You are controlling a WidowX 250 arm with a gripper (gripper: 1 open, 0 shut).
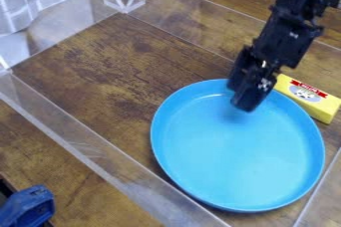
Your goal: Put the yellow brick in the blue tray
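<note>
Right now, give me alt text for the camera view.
A black robot arm's open end effector hangs over the far rim of a round blue tray on a wooden table, with a yellow brick lying just outside the tray.

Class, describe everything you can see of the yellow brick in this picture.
The yellow brick is a small bright-yellow rectangular block with a white label bearing red marks on top. It lies flat on the wooden surface, just outside the upper right rim of the blue tray. The dark hand sits at its left end, partly overlapping it in view; contact cannot be told.
</note>
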